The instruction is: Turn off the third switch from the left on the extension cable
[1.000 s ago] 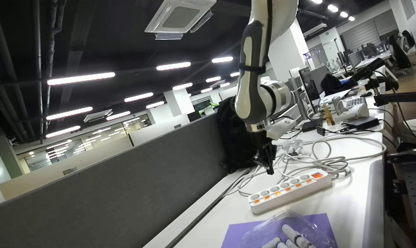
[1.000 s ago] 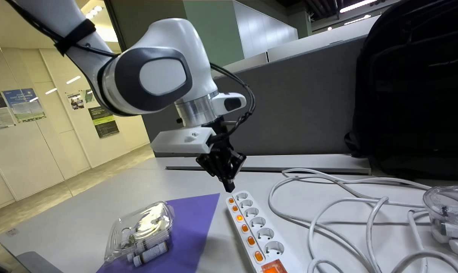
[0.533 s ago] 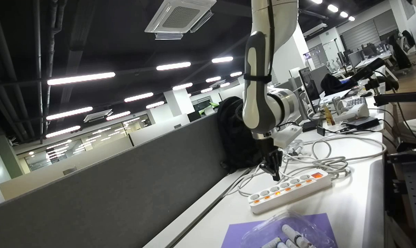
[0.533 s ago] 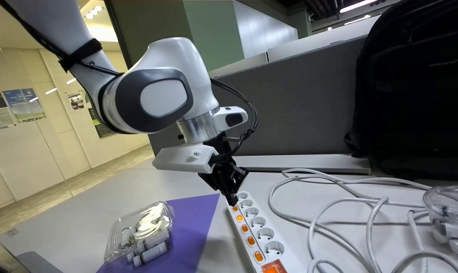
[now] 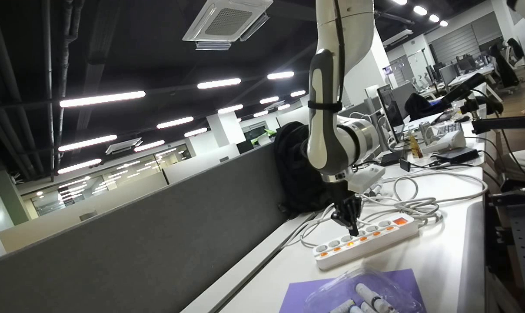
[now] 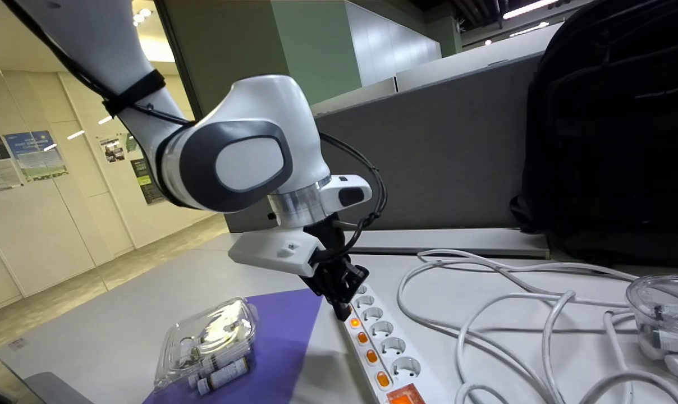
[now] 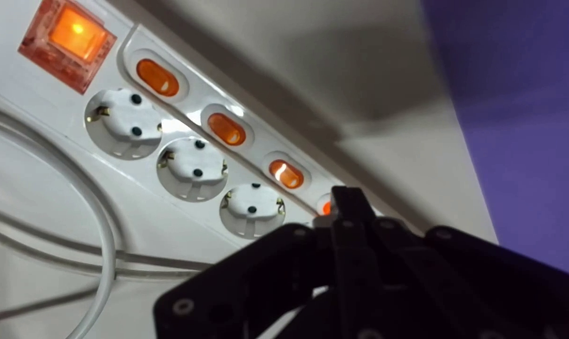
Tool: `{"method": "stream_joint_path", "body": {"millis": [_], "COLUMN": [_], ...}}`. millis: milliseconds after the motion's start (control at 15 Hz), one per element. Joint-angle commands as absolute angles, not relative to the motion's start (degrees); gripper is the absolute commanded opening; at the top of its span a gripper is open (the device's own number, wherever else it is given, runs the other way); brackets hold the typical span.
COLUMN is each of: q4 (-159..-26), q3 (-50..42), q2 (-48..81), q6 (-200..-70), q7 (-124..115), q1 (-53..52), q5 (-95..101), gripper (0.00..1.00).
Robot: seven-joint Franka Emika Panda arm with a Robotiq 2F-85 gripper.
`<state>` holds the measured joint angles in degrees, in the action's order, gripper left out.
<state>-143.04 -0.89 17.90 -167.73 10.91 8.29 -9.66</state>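
Observation:
The extension cable is a white power strip on the desk, in both exterior views (image 5: 367,251) (image 6: 381,330) and the wrist view (image 7: 192,169). Its third switch glows brightly (image 5: 350,244) (image 6: 354,322). In the wrist view that third switch (image 7: 327,207) is partly hidden behind my fingertips. The other small switches (image 7: 226,128) look duller. The large end switch (image 7: 77,30) is lit. My gripper (image 5: 353,234) (image 6: 343,317) (image 7: 353,193) is shut and empty, pointing down just over the strip close to the third switch. I cannot tell whether it touches the strip.
A purple sheet (image 6: 294,336) lies beside the strip, with a clear plastic box (image 6: 207,342) of white tubes on it. Loose white cords (image 6: 468,331) lie on the socket side. A black backpack (image 6: 608,140) and a grey partition (image 6: 451,146) stand behind.
My gripper has come down to the strip, moving mostly downward and only slightly sideways toward the third switch. It stayed shut. The strip has not moved and the third switch still glows.

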Motion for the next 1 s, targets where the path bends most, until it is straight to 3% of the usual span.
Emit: {"method": "stream_joint_path", "body": {"millis": [0,933], "q4": [-140.54,-135.77], "q3": [1.67,4.12], "q2": [19.6,24.6], "q6": [-166.4,-163.3], "q7": [9.89,9.82], "q1": [11.22,13.56], "q5": [-11.85,-14.34], "gripper": [0.0,0.0]}}
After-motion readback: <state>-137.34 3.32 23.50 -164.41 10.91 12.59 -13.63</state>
